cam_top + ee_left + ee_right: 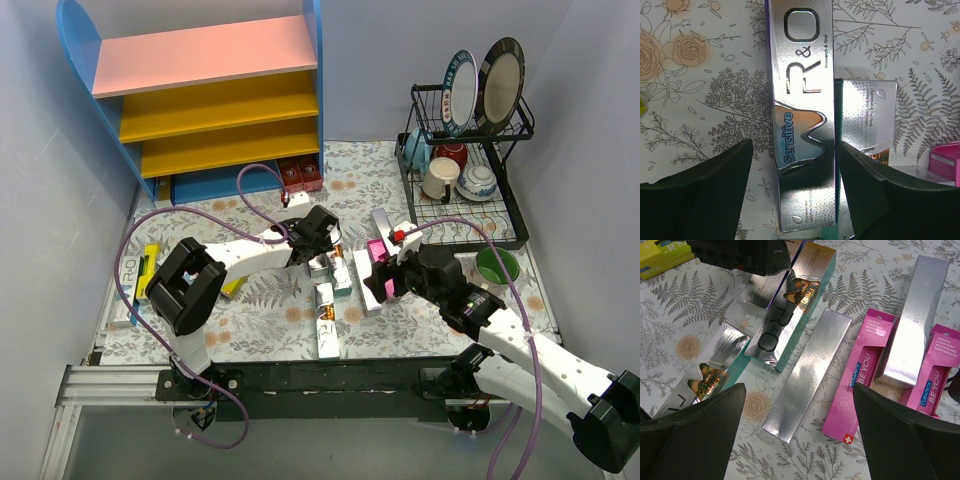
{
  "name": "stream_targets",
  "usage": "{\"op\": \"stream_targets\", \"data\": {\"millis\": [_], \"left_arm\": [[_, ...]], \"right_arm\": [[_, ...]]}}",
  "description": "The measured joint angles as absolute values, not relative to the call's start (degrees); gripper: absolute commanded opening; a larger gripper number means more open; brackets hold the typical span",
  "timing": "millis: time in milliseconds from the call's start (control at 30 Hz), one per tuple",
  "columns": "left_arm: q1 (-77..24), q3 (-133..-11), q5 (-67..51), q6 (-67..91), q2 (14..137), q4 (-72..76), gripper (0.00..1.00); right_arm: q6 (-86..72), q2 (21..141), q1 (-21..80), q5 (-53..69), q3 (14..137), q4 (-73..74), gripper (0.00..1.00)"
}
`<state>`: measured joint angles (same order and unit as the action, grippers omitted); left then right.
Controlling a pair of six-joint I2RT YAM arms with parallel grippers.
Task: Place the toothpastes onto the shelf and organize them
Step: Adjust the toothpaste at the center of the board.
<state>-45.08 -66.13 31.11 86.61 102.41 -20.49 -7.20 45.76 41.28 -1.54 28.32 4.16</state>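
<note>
Top view: the shelf (210, 100) stands far left on the table (250, 335), one pink board above two yellow ones. The toothpastes (327, 330) lie scattered in front of it.

Left wrist: the left gripper (794, 145) straddles one silver "R&O Sensitive" box (802, 125), jaws apart, not clamped.

Right wrist: the right gripper (799, 387) hangs wide open over two magenta boxes (865, 375) and two plain silver boxes (807, 375).

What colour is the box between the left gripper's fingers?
Silver box, with blue "Sensitive" lettering; the left wrist view shows it best.
</note>
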Motion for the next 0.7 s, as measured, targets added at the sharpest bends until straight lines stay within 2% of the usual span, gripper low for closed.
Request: {"op": "stream_targets", "data": {"millis": [367,700], "left_arm": [[-45.1,-66.2,30.6,86.3,103.0,-20.3,0.63],[-44.5,-64.6,30.2,82.5,101.4,-20.5,0.55]], "right_arm": [[-7.1,45.7,41.3,-1.6,28.3,4.2,0.96],[-7.1,45.1,41.3,-1.6,28.3,4.2,0.96]]}}
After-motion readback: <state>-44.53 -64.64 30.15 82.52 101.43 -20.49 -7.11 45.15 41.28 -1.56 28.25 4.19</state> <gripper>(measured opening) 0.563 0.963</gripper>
